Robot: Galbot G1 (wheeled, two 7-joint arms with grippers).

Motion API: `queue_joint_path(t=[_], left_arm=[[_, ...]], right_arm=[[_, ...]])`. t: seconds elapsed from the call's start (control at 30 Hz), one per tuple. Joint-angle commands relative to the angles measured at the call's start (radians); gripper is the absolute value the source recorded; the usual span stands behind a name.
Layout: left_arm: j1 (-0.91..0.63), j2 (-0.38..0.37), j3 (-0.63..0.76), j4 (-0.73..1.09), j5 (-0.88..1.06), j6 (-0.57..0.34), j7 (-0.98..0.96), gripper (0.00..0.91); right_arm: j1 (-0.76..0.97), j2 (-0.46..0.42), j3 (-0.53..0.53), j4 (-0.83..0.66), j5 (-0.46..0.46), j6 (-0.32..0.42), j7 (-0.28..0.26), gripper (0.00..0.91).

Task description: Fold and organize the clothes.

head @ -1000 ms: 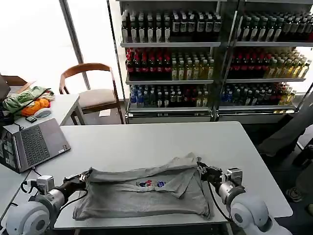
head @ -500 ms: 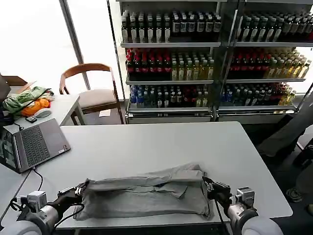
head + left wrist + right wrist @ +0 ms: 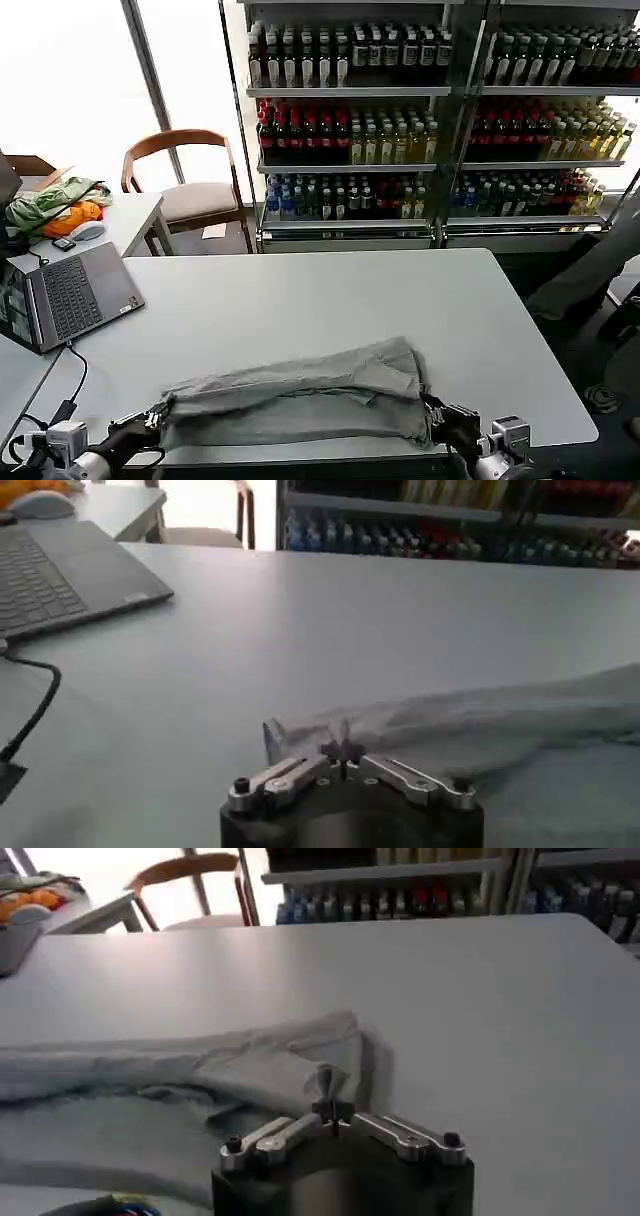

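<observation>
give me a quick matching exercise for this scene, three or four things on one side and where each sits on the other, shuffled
Things:
1. grey shirt
2. laptop
3. wooden chair
4. green-and-orange fabric heap

Places:
A. on the side table at far left
B. open at the left edge of the white table
C. folded along the table's near edge, between the left gripper and the right gripper
D. behind the table, beside the drink shelves

Pairs: 1-C, 2-B, 3-D, 4-A

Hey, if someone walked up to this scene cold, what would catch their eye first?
Probably the grey shirt, stretched into a long band along the near edge of the white table, with the left gripper pinching one end and the right gripper pinching the other. Behind the table, shelves of bottled drinks make a bright wall of colour. An open laptop sits at the table's left edge.
</observation>
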Motion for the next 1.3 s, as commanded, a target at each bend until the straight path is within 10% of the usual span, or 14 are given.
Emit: queue_joint_path(t=[0.03,0.07,0.57,1.07,1.3], left_arm=[[0.067,-0.032,-0.014,-0.014,0.051,0.001,0.014,0.907],[0.067,-0.034,-0.013,-0.013,0.058,0.002,0.013,0.907],[0.028,-0.058,-0.053,-0.038,0.012,-0.001,-0.057,0.907],[-0.029,-0.202,0.059,-0.01,0.141,-0.223,-0.09,0.907],[-0.058,-0.259,0.126,0.055,0.227,-0.328,-0.079,0.907]], right_arm=[[-0.05,-0.003,0.011,0.019,-0.029,0.0,-0.01,0.806],[-0.049,-0.002,0.01,0.018,-0.035,0.0,-0.012,0.907],[-0.015,0.022,0.063,0.039,-0.029,0.059,-0.021,0.907],[-0.05,0.046,0.111,-0.103,-0.19,0.628,-0.216,0.907],[-0.064,0.066,0.096,-0.155,-0.232,0.721,-0.253,0.907]])
